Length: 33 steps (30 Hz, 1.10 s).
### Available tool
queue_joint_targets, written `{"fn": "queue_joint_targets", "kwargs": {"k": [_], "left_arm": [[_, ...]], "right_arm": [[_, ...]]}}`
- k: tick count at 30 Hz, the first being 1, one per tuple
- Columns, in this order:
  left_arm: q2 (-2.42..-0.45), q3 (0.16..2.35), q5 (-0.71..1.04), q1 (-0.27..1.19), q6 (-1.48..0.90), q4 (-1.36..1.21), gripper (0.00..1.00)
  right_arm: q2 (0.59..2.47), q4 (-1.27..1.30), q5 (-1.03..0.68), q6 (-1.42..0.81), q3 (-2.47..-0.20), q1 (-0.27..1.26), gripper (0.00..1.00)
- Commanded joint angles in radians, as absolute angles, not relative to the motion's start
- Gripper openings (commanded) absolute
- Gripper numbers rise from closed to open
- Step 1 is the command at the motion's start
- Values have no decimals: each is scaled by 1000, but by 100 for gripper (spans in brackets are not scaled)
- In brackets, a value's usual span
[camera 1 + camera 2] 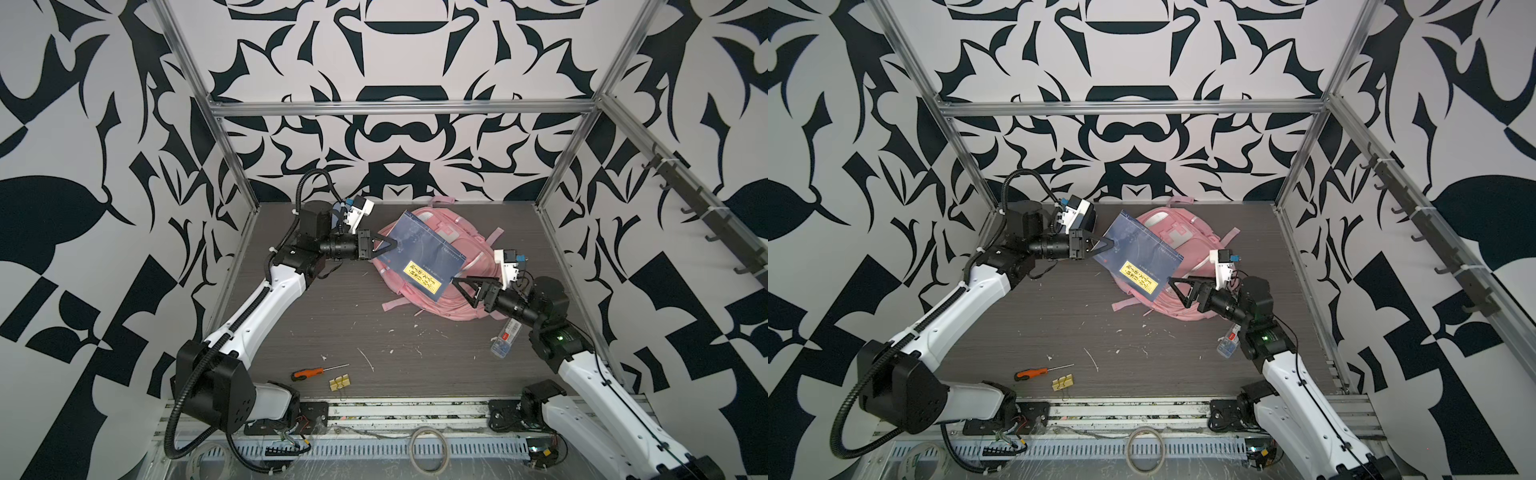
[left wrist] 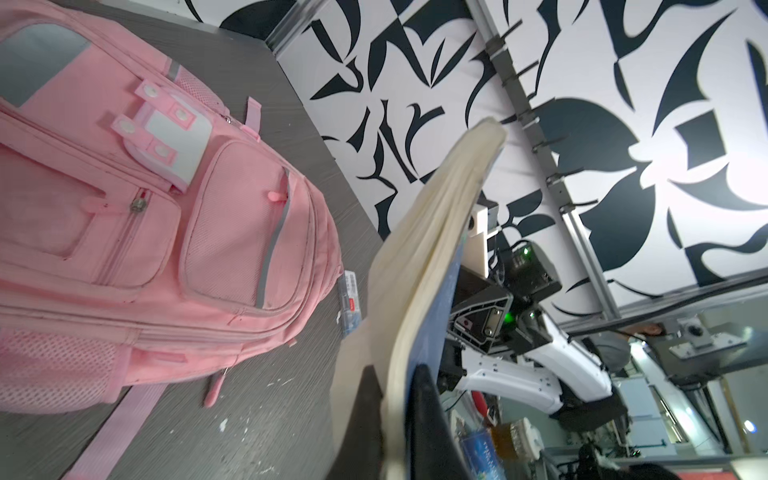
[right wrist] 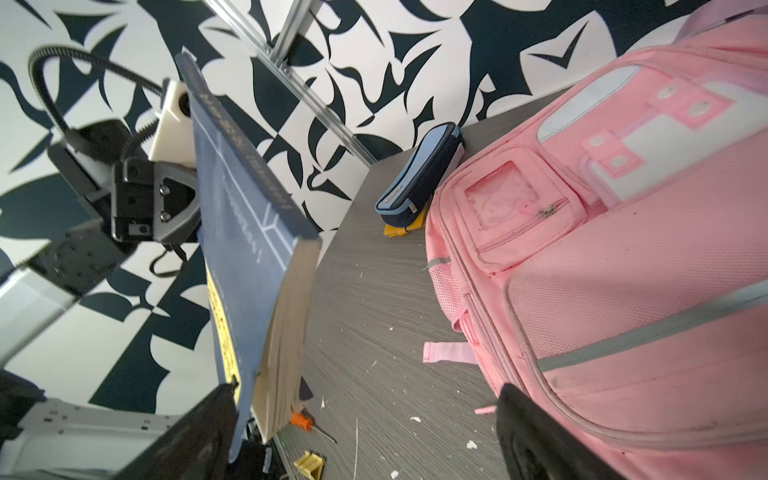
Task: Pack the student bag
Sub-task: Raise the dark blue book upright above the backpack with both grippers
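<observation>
Top view: left hand [image 1: 392, 245] clamps book [image 1: 419, 255].

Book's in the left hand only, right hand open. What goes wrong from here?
1. Left hand pinches the book at one edge only; its pages sag, so it may slip or twist.
2. The bag shows no open zip, so insertion may jam.
3. Open right hand sits by the book's corner and could knock it.

The book [image 1: 419, 253] hangs over the left half of the student bag [image 1: 471, 243], which lies at the back middle of the table [image 1: 332, 324]. My left gripper [image 1: 392, 244] is on the book's left edge and my right gripper [image 1: 462, 291] at its near right corner. A screwdriver [image 1: 309, 372] and a clip [image 1: 340, 382] lie near the front edge, left of middle, and a small box [image 1: 504, 338] lies right of the bag, beside my right arm.
</observation>
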State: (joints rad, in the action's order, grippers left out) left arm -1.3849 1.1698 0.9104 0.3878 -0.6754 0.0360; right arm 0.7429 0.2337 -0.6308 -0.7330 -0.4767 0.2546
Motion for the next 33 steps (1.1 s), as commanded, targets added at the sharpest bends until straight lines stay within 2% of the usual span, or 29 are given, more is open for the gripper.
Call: {"fn": "queue_joint_targets", "kwargs": {"k": [1, 4, 7, 14, 19, 22, 29, 31, 32, 33], "left_arm": [[-1424, 1146, 893, 405, -827, -177, 0], [-1452, 1157, 884, 425, -828, -171, 0], [-1473, 1159, 867, 445, -834, -189, 0], [-1515, 1152, 835, 473, -911, -311, 0], [-1528, 1149, 838, 485, -924, -324, 0], [-1531, 1145, 844, 487, -926, -316, 0], [-1533, 1159, 842, 505, -873, -236, 0], [-1531, 1168, 830, 508, -856, -209, 0], [-1531, 1175, 818, 508, -840, -179, 5], [-1529, 1187, 799, 506, -817, -131, 16]], "right_arm": [[749, 517, -563, -876, -477, 256, 99], [818, 698, -574, -966, -447, 262, 99], [885, 655, -634, -938, -494, 289, 99], [935, 714, -612, -934, -498, 307, 98], [952, 845, -572, -974, -460, 306, 84], [961, 897, -553, -983, -446, 306, 67], [994, 916, -584, -996, -470, 307, 18], [976, 892, -581, -985, -468, 307, 7], [957, 857, -581, -966, -472, 306, 2], [932, 810, -579, -932, -481, 305, 0]]}}
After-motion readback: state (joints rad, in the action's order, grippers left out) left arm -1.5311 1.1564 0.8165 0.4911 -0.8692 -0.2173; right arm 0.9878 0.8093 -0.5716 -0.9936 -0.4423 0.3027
